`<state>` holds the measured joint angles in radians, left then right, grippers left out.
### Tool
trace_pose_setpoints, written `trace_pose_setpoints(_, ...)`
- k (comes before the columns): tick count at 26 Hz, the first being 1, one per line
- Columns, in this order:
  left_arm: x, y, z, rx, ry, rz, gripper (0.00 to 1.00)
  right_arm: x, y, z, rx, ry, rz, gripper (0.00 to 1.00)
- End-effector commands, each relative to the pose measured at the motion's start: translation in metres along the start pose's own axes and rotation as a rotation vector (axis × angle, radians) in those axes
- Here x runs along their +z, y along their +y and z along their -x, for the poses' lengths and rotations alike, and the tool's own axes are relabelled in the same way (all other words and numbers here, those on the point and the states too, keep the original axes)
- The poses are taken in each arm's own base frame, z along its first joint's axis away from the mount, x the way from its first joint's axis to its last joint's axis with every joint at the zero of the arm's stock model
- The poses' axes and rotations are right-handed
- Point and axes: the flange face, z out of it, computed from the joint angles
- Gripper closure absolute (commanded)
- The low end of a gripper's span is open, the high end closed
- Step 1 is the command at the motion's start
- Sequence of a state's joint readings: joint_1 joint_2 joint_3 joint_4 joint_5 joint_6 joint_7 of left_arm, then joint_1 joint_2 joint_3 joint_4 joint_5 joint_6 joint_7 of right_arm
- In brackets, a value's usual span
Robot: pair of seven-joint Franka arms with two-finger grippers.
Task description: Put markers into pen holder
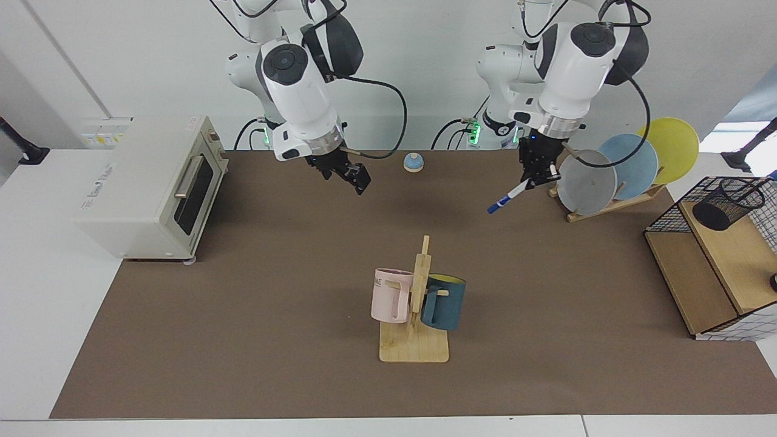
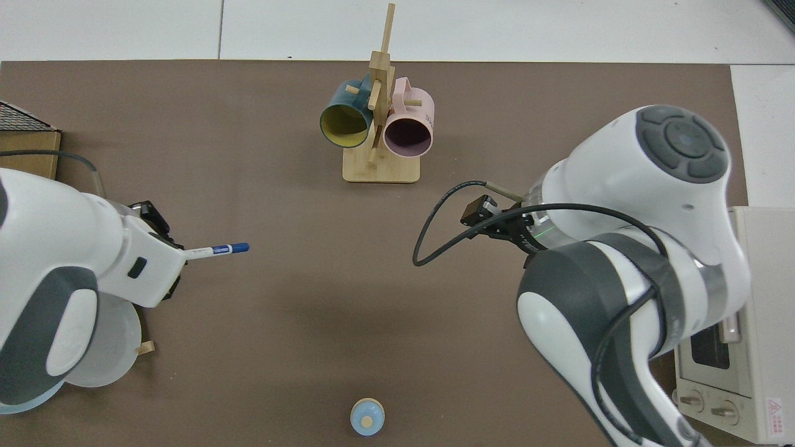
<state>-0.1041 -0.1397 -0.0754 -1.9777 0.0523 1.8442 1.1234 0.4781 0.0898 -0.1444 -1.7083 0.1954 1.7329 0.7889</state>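
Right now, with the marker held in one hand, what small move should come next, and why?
Probably carry the left hand sideways toward the pen holder on the wire rack. It grips the marker clear above the mat, beside the plates, capped end angled down. The right hand moves empty toward the toaster oven.

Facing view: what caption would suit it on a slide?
Left hand carries the marker near the plates, pen holder ahead; right hand moves, open, toward the toaster oven.

Robotics laboratory: two fixed arms at a white bench (image 1: 36, 291) with a brown mat (image 1: 273, 315), staged kitchen props, namely toaster oven (image 1: 152, 188), mug tree (image 1: 419, 303), plate rack (image 1: 613, 203).
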Motion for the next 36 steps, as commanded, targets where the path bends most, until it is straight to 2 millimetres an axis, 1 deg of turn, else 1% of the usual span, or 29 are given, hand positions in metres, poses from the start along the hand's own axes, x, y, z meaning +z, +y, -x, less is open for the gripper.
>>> trace_pose_setpoints(1,-0.013,-0.042,0.071,0.026,-0.112,-0.039,1.00,-0.037,0.056,-0.030,-0.232,0.053,0.015,0.00)
trace_pose_setpoints(4,-0.023,-0.064,0.115,-0.003,-0.124,-0.049,1.00,-0.054,0.086,-0.041,-0.332,0.061,0.038,0.00)
trace_pose_setpoints(7,-0.034,-0.072,0.145,-0.004,-0.152,-0.051,1.00,-0.080,0.111,-0.044,-0.422,0.109,0.051,0.01)
trace_pose_setpoints(8,-0.038,-0.073,0.152,-0.001,-0.164,-0.057,1.00,-0.087,0.116,-0.044,-0.456,0.126,0.057,0.01)
trace_pose_setpoints(10,-0.049,-0.075,0.176,-0.031,-0.195,-0.066,1.00,-0.101,0.126,-0.042,-0.546,0.153,0.084,0.01)
trace_pose_setpoints(11,-0.056,-0.076,0.188,-0.051,-0.210,-0.068,1.00,-0.103,0.128,-0.042,-0.583,0.157,0.099,0.00)
trace_pose_setpoints(13,-0.071,-0.078,0.206,-0.075,-0.243,-0.078,1.00,-0.106,0.129,-0.041,-0.621,0.167,0.118,0.00)
trace_pose_setpoints(17,-0.090,-0.085,0.228,-0.053,-0.322,-0.101,1.00,-0.110,0.132,-0.044,-0.622,0.184,0.105,0.00)
trace_pose_setpoints(19,-0.099,-0.088,0.238,-0.044,-0.344,-0.111,1.00,-0.117,0.140,-0.046,-0.607,0.197,0.097,0.00)
trace_pose_setpoints(22,-0.103,-0.097,0.262,-0.042,-0.391,-0.112,1.00,-0.119,0.147,-0.044,-0.596,0.187,0.087,0.00)
trace_pose_setpoints(25,-0.107,-0.101,0.282,0.019,-0.460,-0.101,1.00,-0.119,0.147,-0.042,-0.599,0.184,0.088,0.00)
trace_pose_setpoints(27,-0.109,-0.104,0.286,0.067,-0.482,-0.093,1.00,-0.119,0.145,-0.042,-0.603,0.184,0.088,0.00)
trace_pose_setpoints(31,-0.114,-0.106,0.296,0.091,-0.540,-0.098,1.00,-0.117,0.146,-0.040,-0.606,0.170,0.092,0.00)
trace_pose_setpoints(32,-0.112,-0.107,0.297,0.102,-0.565,-0.091,1.00,-0.116,0.146,-0.039,-0.605,0.163,0.094,0.00)
trace_pose_setpoints(33,-0.106,-0.112,0.298,0.122,-0.583,-0.074,1.00,-0.116,0.148,-0.040,-0.605,0.157,0.096,0.00)
trace_pose_setpoints(34,-0.094,-0.121,0.295,0.146,-0.587,-0.054,1.00,-0.116,0.149,-0.039,-0.614,0.151,0.100,0.00)
trace_pose_setpoints(35,-0.091,-0.127,0.296,0.155,-0.592,-0.052,1.00,-0.116,0.151,-0.039,-0.629,0.143,0.103,0.00)
trace_pose_setpoints(36,-0.093,-0.132,0.298,0.153,-0.593,-0.057,1.00,-0.117,0.153,-0.037,-0.651,0.136,0.107,0.00)
